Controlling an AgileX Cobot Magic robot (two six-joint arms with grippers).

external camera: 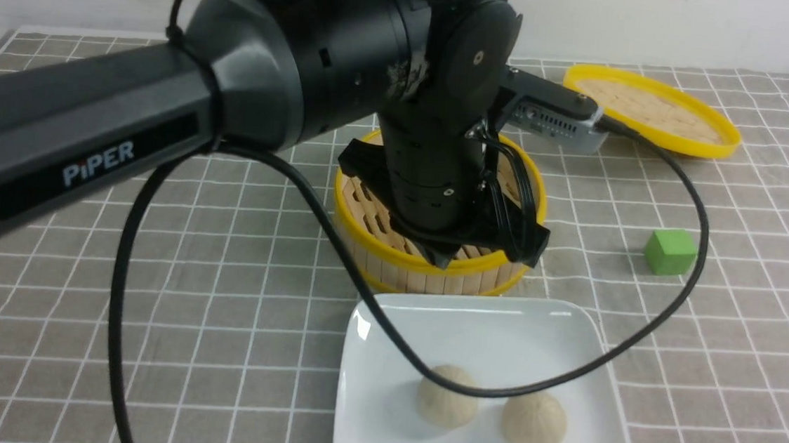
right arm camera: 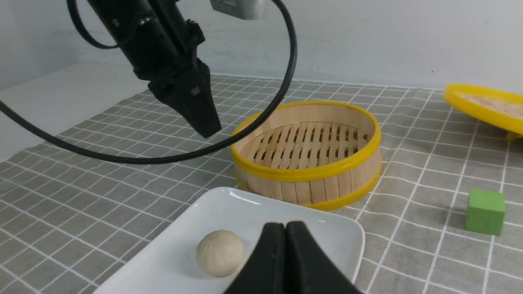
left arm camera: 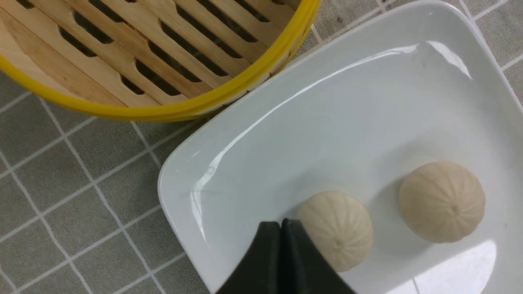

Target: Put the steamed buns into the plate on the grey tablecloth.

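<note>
I see the left bun (external camera: 448, 395) and right bun (external camera: 534, 421) side by side, just apart, on the near half of the plate (external camera: 485, 327). Both are pale cream matte domes with faint pleats. Each sits crown up; being round, neither shows a long axis. The plate lies on the cloth (external camera: 219, 306), just near of the basket (external camera: 432, 275). My left gripper (left arm camera: 281, 223) and right gripper (right arm camera: 286, 226) are both clenched, empty.

A round bamboo basket (external camera: 432, 274) with yellow rims stands mid-scene, its slatted floor showing. A yellow-rimmed lid (external camera: 656, 112) lies apart at the far right. A green cube (external camera: 671, 252) sits right of the basket, nearer than the lid.
</note>
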